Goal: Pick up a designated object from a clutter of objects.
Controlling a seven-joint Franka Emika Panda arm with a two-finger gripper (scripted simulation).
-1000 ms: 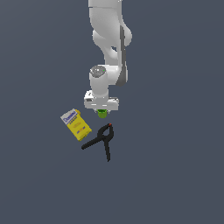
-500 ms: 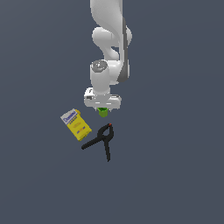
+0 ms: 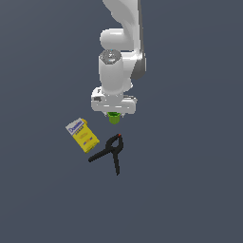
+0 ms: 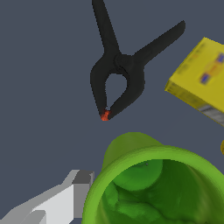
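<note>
The designated object, a small bright green cup (image 3: 114,118), hangs just under my white hand, above the floor and away from the rest of the clutter. My gripper (image 3: 114,115) is shut on the cup's rim. In the wrist view the cup (image 4: 153,188) is very near, its open mouth facing the camera, and one grey-white finger (image 4: 65,201) lies against its outer wall. The other finger is hidden. Below lie the yellow box (image 3: 82,135) and the black clamp (image 3: 110,152).
The yellow box (image 4: 203,81) with a blue-and-white label lies flat on the dark grey floor toward the exterior view's left. The black spring clamp (image 4: 120,70) lies beside it, its red tip (image 4: 105,116) pointing toward the cup.
The hand and the green cup have risen a little together and drifted slightly to the exterior view's right. The box and clamp have not moved.
</note>
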